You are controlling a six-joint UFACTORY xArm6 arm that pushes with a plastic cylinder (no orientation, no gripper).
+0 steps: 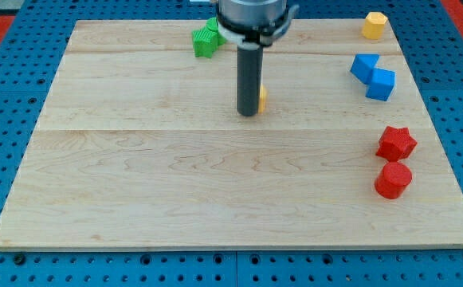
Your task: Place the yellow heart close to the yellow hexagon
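The yellow heart (262,98) is almost fully hidden behind my rod; only a thin yellow sliver shows at the rod's right side, near the board's upper middle. My tip (249,114) rests on the board just left of and touching or nearly touching that sliver. The yellow hexagon (374,25) sits at the board's top right corner, far to the right of the heart.
A green block (206,39) lies at the view's top, left of my rod. A blue block (374,76) sits at the right. A red star (396,143) and a red cylinder sit at the lower right. The wooden board (135,175) lies on a blue perforated surface.
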